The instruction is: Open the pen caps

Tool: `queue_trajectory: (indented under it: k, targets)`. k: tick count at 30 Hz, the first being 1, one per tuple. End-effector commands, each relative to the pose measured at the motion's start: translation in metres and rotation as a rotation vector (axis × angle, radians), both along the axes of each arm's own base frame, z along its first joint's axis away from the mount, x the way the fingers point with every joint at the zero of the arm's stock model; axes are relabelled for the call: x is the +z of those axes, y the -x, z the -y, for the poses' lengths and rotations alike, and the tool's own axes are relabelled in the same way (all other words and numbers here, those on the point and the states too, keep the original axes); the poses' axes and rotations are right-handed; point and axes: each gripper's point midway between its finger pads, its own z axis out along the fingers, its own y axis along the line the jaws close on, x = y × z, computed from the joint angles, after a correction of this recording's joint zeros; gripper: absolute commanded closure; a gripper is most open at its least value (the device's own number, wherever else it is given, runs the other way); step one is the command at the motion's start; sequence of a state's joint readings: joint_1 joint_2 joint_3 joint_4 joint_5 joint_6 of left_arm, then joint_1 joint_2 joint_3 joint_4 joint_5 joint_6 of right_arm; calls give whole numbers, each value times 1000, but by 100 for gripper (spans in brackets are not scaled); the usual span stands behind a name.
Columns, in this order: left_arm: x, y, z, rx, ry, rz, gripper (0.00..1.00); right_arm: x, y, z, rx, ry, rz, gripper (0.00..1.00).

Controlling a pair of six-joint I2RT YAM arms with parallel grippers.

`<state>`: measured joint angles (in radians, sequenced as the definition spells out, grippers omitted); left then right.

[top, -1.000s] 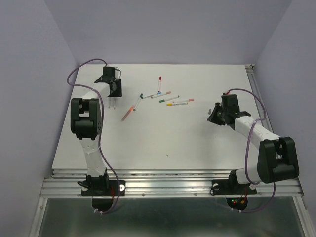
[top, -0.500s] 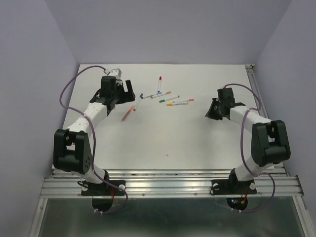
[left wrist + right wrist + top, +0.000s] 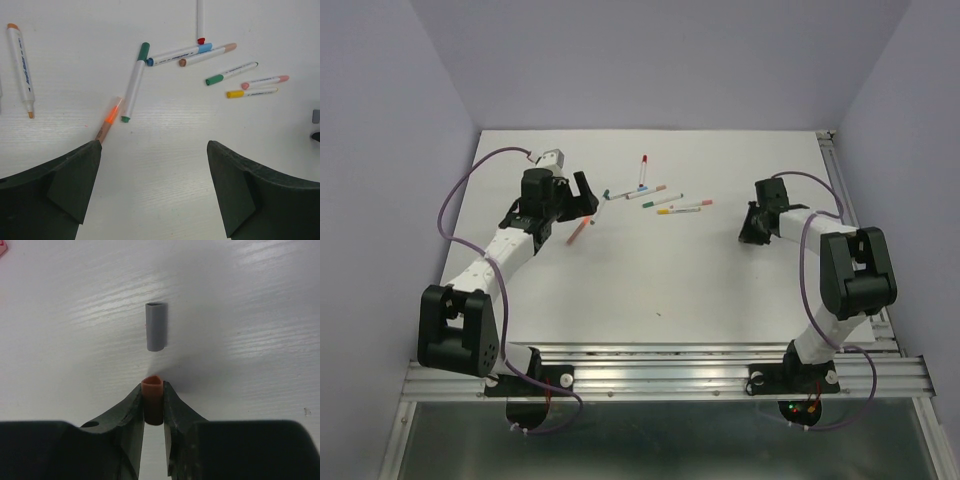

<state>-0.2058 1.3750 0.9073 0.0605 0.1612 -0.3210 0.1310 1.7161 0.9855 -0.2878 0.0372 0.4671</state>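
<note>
With our left gripper (image 3: 152,147) spread wide, our right gripper (image 3: 153,391) pinches an orange cap (image 3: 152,399) that could roll away if dropped carelessly.

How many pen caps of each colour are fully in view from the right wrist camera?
Grey cap: 1, on the table
Brown cap: 1, in the right jaws
Total: 2
Pink thing at the corner: cut off, not counted
</note>
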Motion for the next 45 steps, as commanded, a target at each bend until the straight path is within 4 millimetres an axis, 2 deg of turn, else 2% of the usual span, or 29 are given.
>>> queue_trajectory:
  k: [1, 7, 8, 14, 15, 17, 18, 22, 24, 26, 27, 30, 35, 39, 40, 43, 45]
  targets:
    - [10, -2, 6, -25, 33, 40, 1, 14, -17, 9, -25, 42, 37, 75]
    - [16, -2, 4, -22, 30, 55, 1, 12, -14, 8, -26, 33, 23, 69]
    - [16, -2, 5, -23, 30, 55, 1, 12, -14, 7, -24, 29, 22, 63]
    - [9, -5, -2, -1, -13, 34, 1, 18, -12, 4, -12, 9, 30, 51]
    - [7, -6, -2, -4, -20, 30, 1, 20, -11, 3, -8, 8, 31, 46]
    - [8, -10, -3, -18, -39, 34, 1, 28, -9, 4, -18, 7, 46, 4]
    - [2, -12, -1, -31, -52, 23, 1, 32, -9, 5, -24, 12, 53, 0]
    - [-7, -24, 0, -66, -99, 2, 1, 51, -2, 3, -15, -13, 99, 0]
    - [-25, -30, -1, -92, -138, -36, 1, 64, 4, -2, 5, -44, 140, 0]
    - [-33, -36, -8, -63, -181, -80, 1, 74, 7, -3, 12, -50, 173, 0]
    - [-44, -40, -16, -32, -223, -125, 1, 80, 12, -10, 50, -81, 187, 0]
    - [-57, -41, -23, -12, -261, -168, 1, 86, 19, -13, 78, -97, 196, 0]
    - [-75, -35, -37, 51, -309, -233, 1, 87, 24, -12, 79, -91, 202, 0]
    - [-108, -16, -48, 87, -340, -334, 4, 85, 26, -8, 63, -76, 203, 0]
    - [-112, -14, -53, 111, -357, -344, 6, 84, 26, -7, 61, -72, 204, 0]
    - [-118, -13, -50, 98, -350, -361, 10, 83, 26, -6, 58, -67, 201, 0]
    - [-121, -14, -50, 89, -356, -365, 18, 81, 27, -8, 63, -73, 196, 0]
